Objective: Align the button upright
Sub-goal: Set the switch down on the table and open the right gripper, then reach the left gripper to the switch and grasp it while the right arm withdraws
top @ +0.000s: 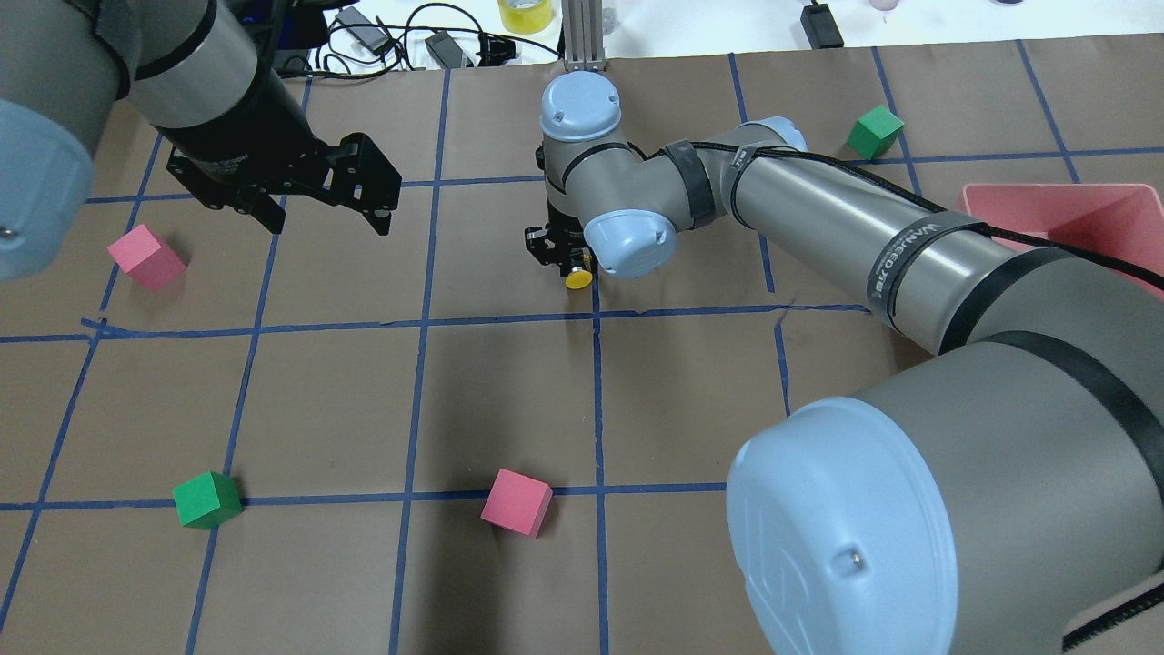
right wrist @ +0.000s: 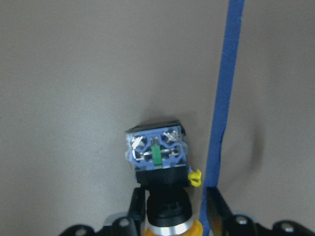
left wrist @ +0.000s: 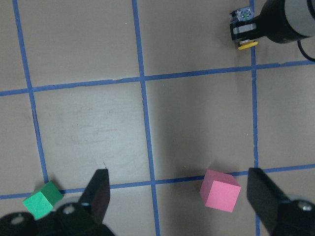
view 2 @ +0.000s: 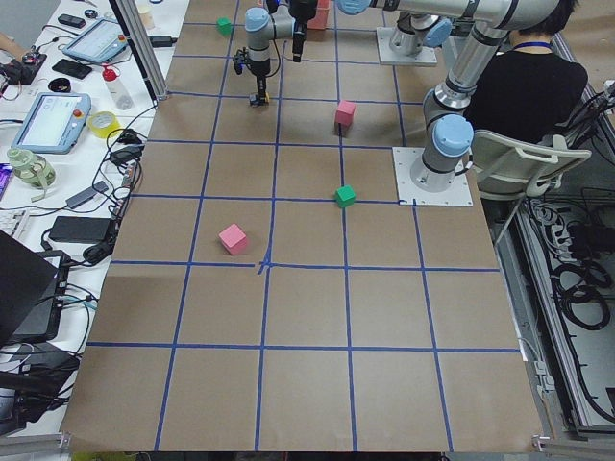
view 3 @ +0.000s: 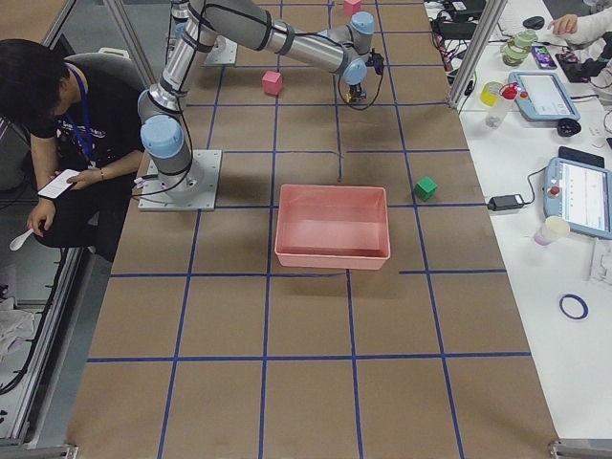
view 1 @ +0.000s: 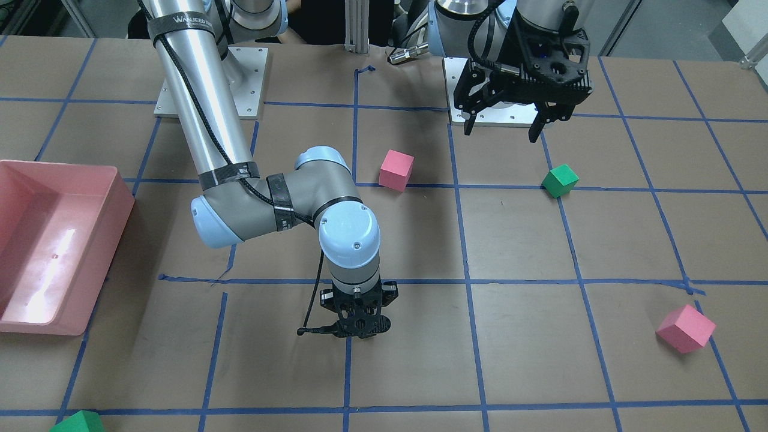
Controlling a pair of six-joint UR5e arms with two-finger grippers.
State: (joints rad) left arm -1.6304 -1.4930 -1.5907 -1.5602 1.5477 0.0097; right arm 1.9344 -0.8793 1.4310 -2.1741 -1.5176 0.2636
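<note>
the button [right wrist: 156, 157] was black plastic with a shiny metal collar; the surface [view 1: 528, 240] was matt brown paper; the bin [view 1: 36, 264] glossy plastic.

arms [view 1: 198, 90]: silver tubes, grey joints, pale-blue caps | cable [top: 800, 153]: black, taped | left gripper [view 1: 501, 133], right gripper [right wrist: 173, 209]: black

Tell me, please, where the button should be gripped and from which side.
Grip the button at its black body, between yellow cap and base, closing across it from above. It lies on its side, so both flanks are free.
</note>
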